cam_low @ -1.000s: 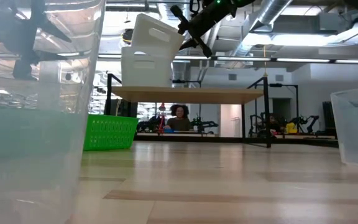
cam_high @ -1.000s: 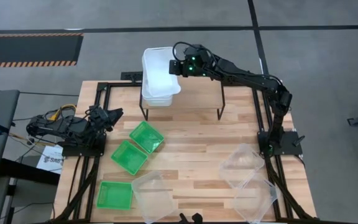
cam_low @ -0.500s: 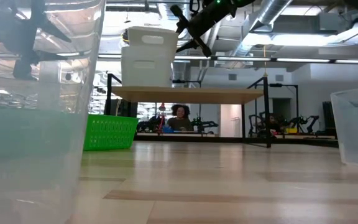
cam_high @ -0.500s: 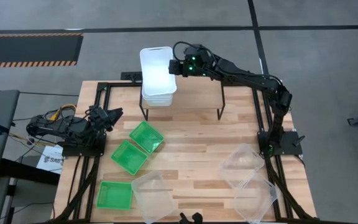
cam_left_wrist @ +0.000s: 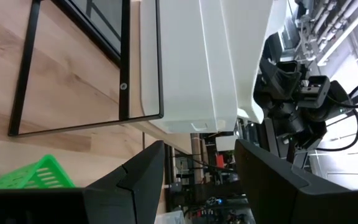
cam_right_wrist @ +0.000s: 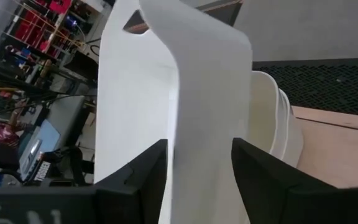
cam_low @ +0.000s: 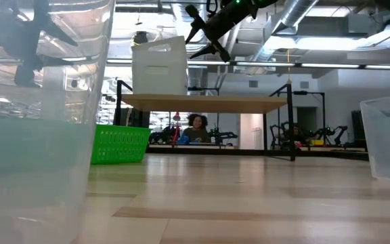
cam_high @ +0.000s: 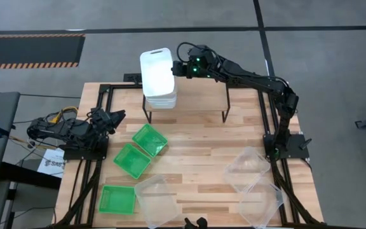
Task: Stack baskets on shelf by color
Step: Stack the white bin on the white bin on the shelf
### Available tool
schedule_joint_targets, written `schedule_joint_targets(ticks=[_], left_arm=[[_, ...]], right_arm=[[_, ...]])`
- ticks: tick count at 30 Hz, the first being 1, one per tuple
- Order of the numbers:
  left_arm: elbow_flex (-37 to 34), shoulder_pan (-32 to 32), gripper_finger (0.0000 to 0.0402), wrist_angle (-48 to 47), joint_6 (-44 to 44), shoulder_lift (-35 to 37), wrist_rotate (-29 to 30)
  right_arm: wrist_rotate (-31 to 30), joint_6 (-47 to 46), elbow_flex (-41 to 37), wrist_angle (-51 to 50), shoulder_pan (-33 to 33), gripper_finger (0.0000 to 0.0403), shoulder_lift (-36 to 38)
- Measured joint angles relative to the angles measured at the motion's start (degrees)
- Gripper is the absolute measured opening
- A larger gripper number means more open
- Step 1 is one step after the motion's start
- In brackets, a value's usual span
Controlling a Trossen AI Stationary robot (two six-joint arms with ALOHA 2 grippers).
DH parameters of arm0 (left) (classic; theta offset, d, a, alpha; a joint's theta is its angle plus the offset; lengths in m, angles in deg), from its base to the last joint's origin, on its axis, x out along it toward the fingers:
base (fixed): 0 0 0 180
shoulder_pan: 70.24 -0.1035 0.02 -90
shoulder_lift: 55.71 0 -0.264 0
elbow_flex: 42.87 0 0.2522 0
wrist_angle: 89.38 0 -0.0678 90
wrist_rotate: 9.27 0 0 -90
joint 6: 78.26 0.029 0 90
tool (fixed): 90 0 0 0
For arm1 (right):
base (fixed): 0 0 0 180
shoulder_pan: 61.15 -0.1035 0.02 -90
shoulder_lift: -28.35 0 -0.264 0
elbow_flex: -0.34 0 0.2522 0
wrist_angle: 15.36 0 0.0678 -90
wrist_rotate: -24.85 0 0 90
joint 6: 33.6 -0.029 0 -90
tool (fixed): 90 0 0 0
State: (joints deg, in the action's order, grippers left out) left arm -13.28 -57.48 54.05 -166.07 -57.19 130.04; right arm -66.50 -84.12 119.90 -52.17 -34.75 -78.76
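Note:
A stack of white baskets [cam_high: 157, 79] stands on the left end of the shelf [cam_high: 202, 95]. The top one [cam_low: 159, 64] sits nested in the stack, slightly tilted. My right gripper [cam_high: 178, 67] is open at its right end, with that end wall [cam_right_wrist: 204, 124] between the two fingers and no clear touch. Three green baskets [cam_high: 150, 140] [cam_high: 132, 159] [cam_high: 117, 198] and three clear ones [cam_high: 159, 200] [cam_high: 248, 168] [cam_high: 259, 203] rest on the table. My left gripper [cam_high: 118, 117] waits at the table's left edge, open, with nothing between its fingers.
The shelf's right half [cam_low: 249, 103] is bare wood on thin black legs [cam_high: 224, 114]. A clear basket [cam_low: 39, 135] stands close before the low camera. A person [cam_low: 196, 125] sits far behind the table.
My right gripper has opened and let go of the top white basket. The basket was tilted above the stack, levelled out, and has sunk down into the white baskets below it. The arm itself has kept its place.

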Motion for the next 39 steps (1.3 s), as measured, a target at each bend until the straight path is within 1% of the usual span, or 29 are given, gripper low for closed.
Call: schedule_joint_targets(ticks=[8, 15, 20, 23, 29, 32, 35, 39], left_arm=[[0.0, 0.0, 0.0185, 0.0, -0.1, 0.0, -0.8], [0.0, 0.0, 0.0185, 0.0, -0.1, 0.0, -2.4], [0.0, 0.0, 0.0185, 0.0, -0.1, 0.0, -2.5], [0.0, 0.0, 0.0185, 0.0, -0.1, 0.0, -2.5], [0.0, 0.0, 0.0185, 0.1, -1.1, 0.0, -2.9], [0.0, 0.0, 0.0185, 0.1, -1.2, 0.0, -2.9], [0.0, 0.0, 0.0185, 0.1, -1.4, 0.0, -2.9], [0.0, 0.0, 0.0185, 0.1, -1.4, 0.0, -2.9]], right_arm=[[0.4, 0.0, 0.0, -0.1, 0.0, 0.0195, 0.0], [4.2, 0.0, 0.0, -0.3, 0.0, 0.0197, 0.0], [6.3, 1.1, 0.0, -0.7, 0.0, 0.0194, 0.0], [7.3, 1.3, -0.1, -1.2, 0.4, 0.0192, 1.1], [6.7, 2.6, -0.1, -0.7, 0.4, 0.0189, 4.9], [4.7, 6.3, -0.1, 2.2, 0.4, 0.0189, 6.8], [3.8, 13.0, 0.0, 9.7, 0.5, 0.0186, 7.1], [4.4, 15.6, 0.0, 19.3, 1.9, 0.0177, 5.2]])
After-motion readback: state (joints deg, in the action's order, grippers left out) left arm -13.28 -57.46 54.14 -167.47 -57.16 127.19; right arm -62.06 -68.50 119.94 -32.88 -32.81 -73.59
